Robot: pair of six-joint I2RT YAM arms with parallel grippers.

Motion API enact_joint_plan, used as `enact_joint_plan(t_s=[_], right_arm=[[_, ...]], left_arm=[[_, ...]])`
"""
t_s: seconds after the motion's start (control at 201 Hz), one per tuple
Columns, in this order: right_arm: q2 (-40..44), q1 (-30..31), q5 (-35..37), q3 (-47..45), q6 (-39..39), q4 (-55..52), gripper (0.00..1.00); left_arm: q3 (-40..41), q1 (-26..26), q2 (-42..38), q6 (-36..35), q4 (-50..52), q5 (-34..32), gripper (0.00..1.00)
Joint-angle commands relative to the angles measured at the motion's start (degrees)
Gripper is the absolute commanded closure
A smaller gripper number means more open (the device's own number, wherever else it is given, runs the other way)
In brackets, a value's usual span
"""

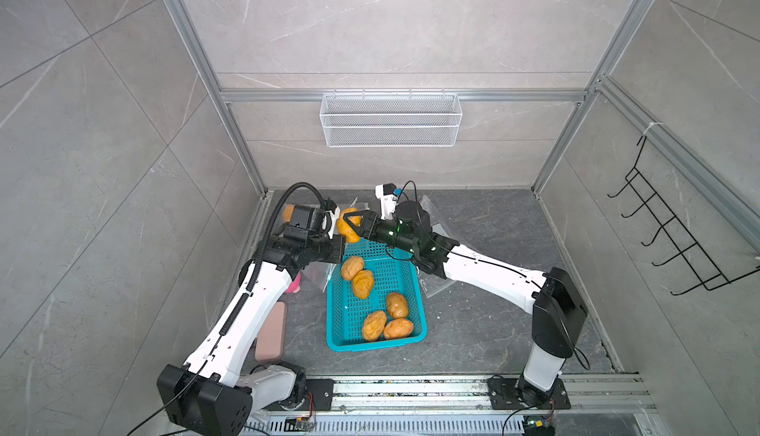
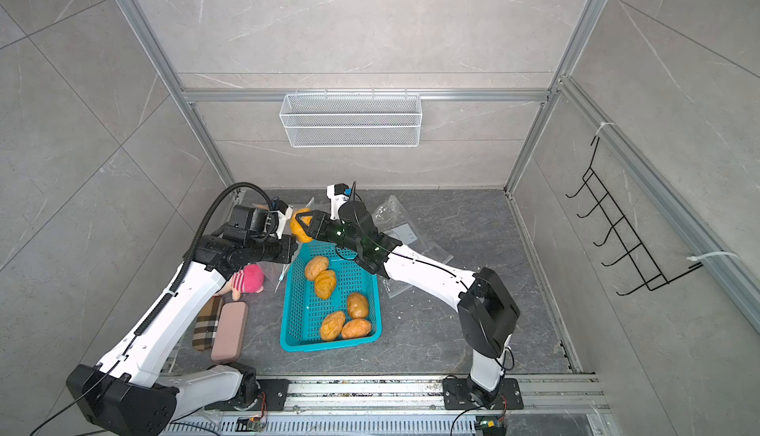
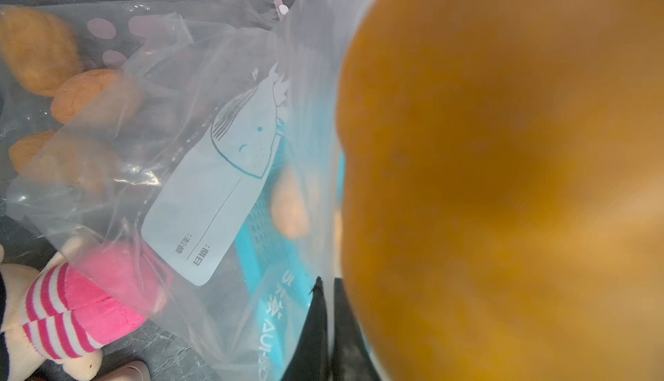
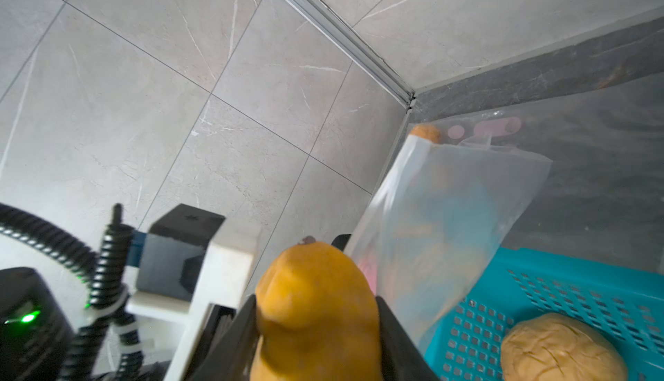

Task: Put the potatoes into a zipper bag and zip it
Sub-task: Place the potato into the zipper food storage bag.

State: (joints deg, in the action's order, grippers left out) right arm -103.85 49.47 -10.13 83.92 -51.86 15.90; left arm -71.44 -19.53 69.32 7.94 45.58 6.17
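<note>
We see the right gripper (image 1: pixel 350 224) holding a potato (image 4: pixel 316 300). Its two black fingers (image 4: pixel 395 336) are part way apart, one on each side of the potato, and they squeeze it. The potato is just past the far end of the blue-green basket (image 1: pixel 370 345). It is right beside the lifted edge of the zipper bag (image 3: pixel 172 117).

The left gripper (image 3: pixel 328 325) is pinched tight on the edge of the zipper bag and holds that edge up. The bag is clear, with a pale blue label and a little drawing on it. It lies on the dark table (image 1: pixel 493 310), left of the basket, near the far left corner.

Inside the bag we see three potatoes (image 3: pixel 90 92). In the basket lie five more potatoes (image 1: pixel 397 305), two toward the far end and three toward the near end. A pink plush doll (image 2: pixel 246 280) lies beside the bag, close to the left arm.
</note>
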Motion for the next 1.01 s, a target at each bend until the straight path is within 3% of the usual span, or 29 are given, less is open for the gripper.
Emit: enact_joint_plan(t_s=[0.0,0.473,1.001], right_arm=[[-1.1,0.3,0.0,1.9,1.8,-5.3,0.63],[-0.5,1.7,4.9,3.0,7.7,-16.4,0.62],[-8.1,2.8,12.1,19.6,3.3,-35.7,0.51]], left_arm=[[-0.1,-0.2,-1.4,0.1,-1.4,0.6,1.0],[-0.1,-0.2,-1.4,0.6,-1.7,-0.5,1.0],[0.0,-0.2,-2.0,0.5,-2.1,0.4,1.0]])
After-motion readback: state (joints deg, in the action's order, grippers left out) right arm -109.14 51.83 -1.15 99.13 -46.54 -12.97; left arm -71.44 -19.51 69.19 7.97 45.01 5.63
